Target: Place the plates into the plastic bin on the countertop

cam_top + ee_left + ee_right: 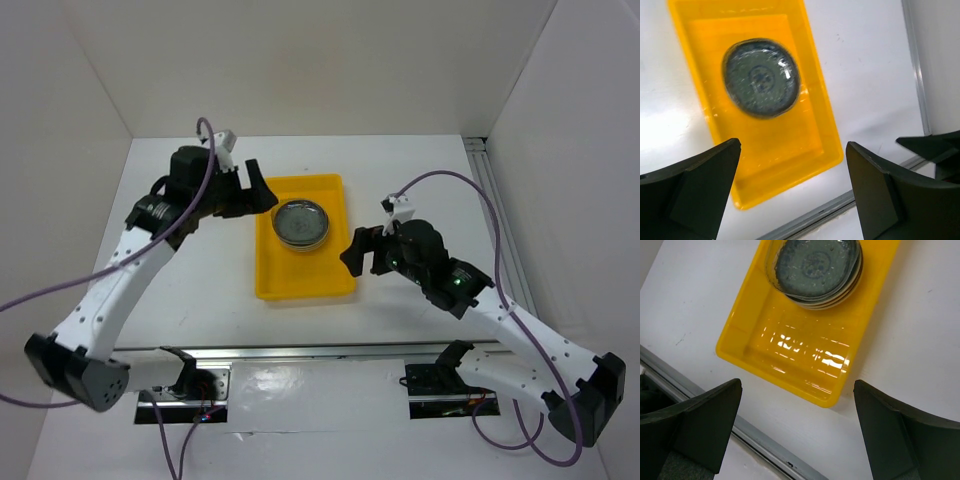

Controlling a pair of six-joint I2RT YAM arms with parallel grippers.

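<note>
a white tabletop boxed in by plain white walls is carrying a yellow bin at its middle, the bin's long axis running 12 to 6 o'clock in the top view. the plates are sitting as one stack in the bin's 12 o'clock half, a glossy grey-blue one on top. the left gripper is hovering just beside the 9 o'clock rim, well above the stack, jaws standing wide with nothing between them; the stack is lying at its 3 o'clock. the right gripper is hanging at the 3 o'clock rim, also wide and empty, the stack at its 10 o'clock. the left arm is looking nearer. no plate is showing outside the bin, so the task is looking nearly done. no readable brand, label or writing is showing.
</note>
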